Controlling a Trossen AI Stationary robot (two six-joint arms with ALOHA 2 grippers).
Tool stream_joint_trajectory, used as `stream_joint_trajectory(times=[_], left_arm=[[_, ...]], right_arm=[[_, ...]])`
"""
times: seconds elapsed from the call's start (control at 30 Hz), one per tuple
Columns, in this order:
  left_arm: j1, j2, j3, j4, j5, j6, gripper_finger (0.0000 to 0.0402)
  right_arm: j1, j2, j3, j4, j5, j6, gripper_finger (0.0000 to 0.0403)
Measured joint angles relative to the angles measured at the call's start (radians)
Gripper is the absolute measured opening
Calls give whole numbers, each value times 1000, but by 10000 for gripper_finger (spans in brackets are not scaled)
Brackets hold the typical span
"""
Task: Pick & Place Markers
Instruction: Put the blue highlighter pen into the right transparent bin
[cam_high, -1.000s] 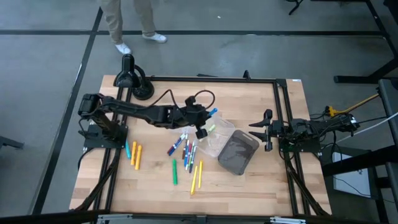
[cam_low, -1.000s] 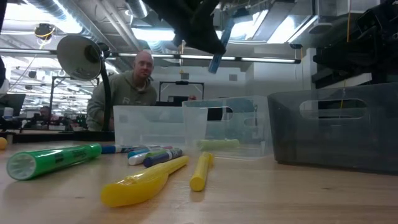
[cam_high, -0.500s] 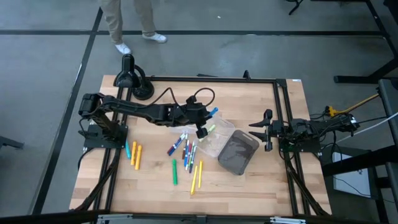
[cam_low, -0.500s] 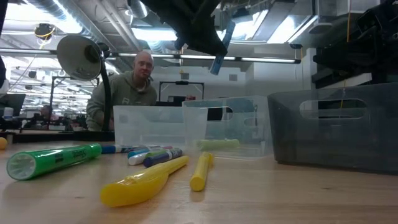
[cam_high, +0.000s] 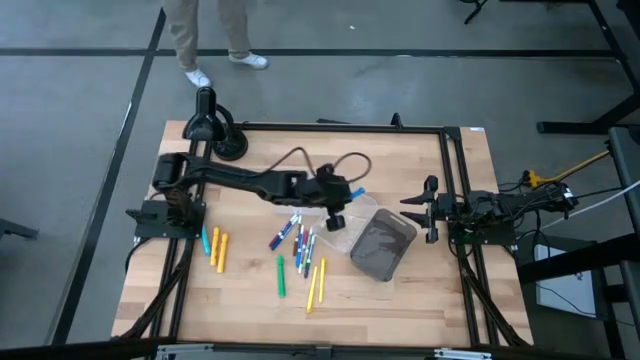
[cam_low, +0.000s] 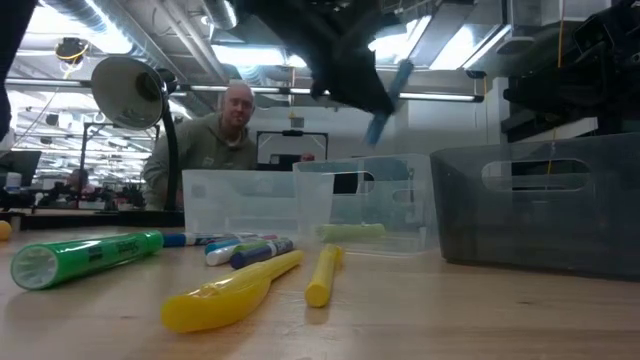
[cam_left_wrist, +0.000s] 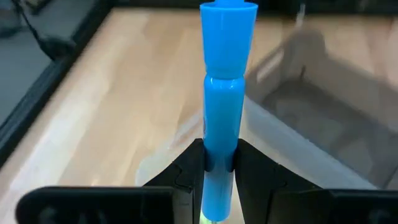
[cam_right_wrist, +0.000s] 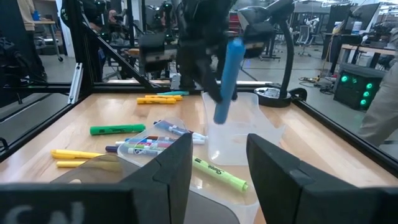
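Note:
My left gripper (cam_high: 345, 192) hangs above the clear plastic trays (cam_high: 338, 228), shut on a blue marker (cam_left_wrist: 222, 99), which also shows in the low view (cam_low: 386, 98) and the right wrist view (cam_right_wrist: 226, 74). Several more markers (cam_high: 297, 238) lie flat on the table in a cluster left of the trays. A green marker (cam_high: 281, 276), yellow markers (cam_high: 316, 284) and orange markers (cam_high: 216, 249) lie apart. One yellow-green marker (cam_right_wrist: 219, 170) lies in a clear tray. The dark grey bin (cam_high: 383, 246) sits right of the trays. My right gripper (cam_high: 428, 210) waits open at the table's right side. My left gripper pinches the blue marker's barrel (cam_left_wrist: 219, 152) between its two fingers (cam_left_wrist: 186, 169), which lie across the marker. The fingers slant down toward the table's right. The marker is lifted clear and tilted, its capped end (cam_left_wrist: 228, 34) sticking out upward and its other end pointing down.
A desk lamp (cam_high: 212, 125) stands at the table's far left corner. A black frame (cam_high: 455, 180) runs along the table's edges. A person (cam_low: 215, 140) stands beyond the far edge, and their legs (cam_high: 205, 40) show on the floor. Bare wood lies along the near edge (cam_high: 400, 300).
My left gripper has carried the blue marker toward the table's right, from over the left part of the clear trays to nearer the dark bin. It has stayed shut on the marker, which stays lifted and tilted.

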Motion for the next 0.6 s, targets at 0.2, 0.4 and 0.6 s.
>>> stream_joint_trajectory(times=[0.2,0.4,0.6], left_arm=[[5,127,183,-157,38,7,65],[6,209,304,-262,45,-25,65],[12,218,319,-290,45,-63,65]], right_arm=[[0,0,0,0,-16,1,152],[0,0,0,-3,-31,1,152],[0,0,0,-3,-32,1,152]])
